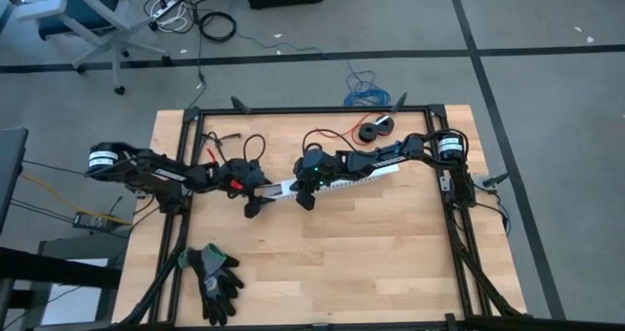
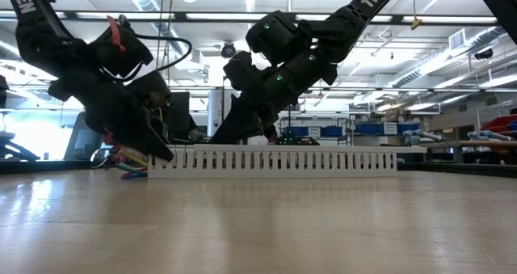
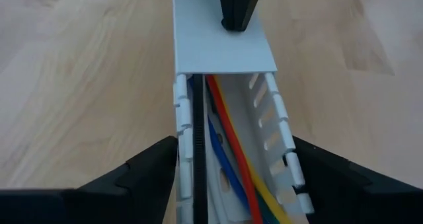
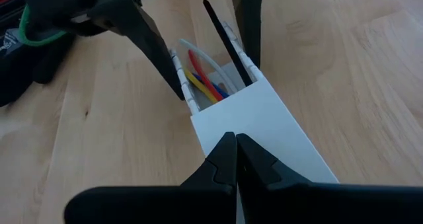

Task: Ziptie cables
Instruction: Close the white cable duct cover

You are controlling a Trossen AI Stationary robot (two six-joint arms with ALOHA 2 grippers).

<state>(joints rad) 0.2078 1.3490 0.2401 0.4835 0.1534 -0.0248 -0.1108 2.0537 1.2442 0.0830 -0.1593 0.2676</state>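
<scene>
High: left gripper [image 1: 256, 196] sits at the open end of the white duct [image 1: 337, 182] mid-table, right gripper [image 1: 305, 189] on the duct just past it. Glove [image 1: 215, 282] near the front edge, red wire on a spool [image 1: 372, 131] at the back; neither is in play.

Low: duct [image 2: 275, 161] lies flat on the table [image 2: 258, 225], slotted side toward camera. Cables [image 2: 129, 166] spill out of its left end under the left gripper [image 2: 153, 149].

Left wrist: fingers [image 3: 142, 174] spread, straddling the duct [image 3: 221, 52] walls from outside; I can't tell if they touch the walls. Cables [image 3: 231, 164] run inside the channel beside a black ziptie [image 3: 196, 151]. Right gripper tip [image 3: 234, 16] rests on the duct cover.

Right wrist: right gripper [image 4: 235, 148] closed with nothing between the fingers, tip pressing down on the cover. Ziptie [image 4: 228, 45] sticks up out of the open end, cables [image 4: 201, 78] next to it.

Risks: the duct is only pinned by that one tip, so if the left gripper squeezes the slotted walls the duct could twist or skid. Walls may flex in and pinch the cables. The ziptie stands loose, easy to knock out before it wraps anything.
</scene>
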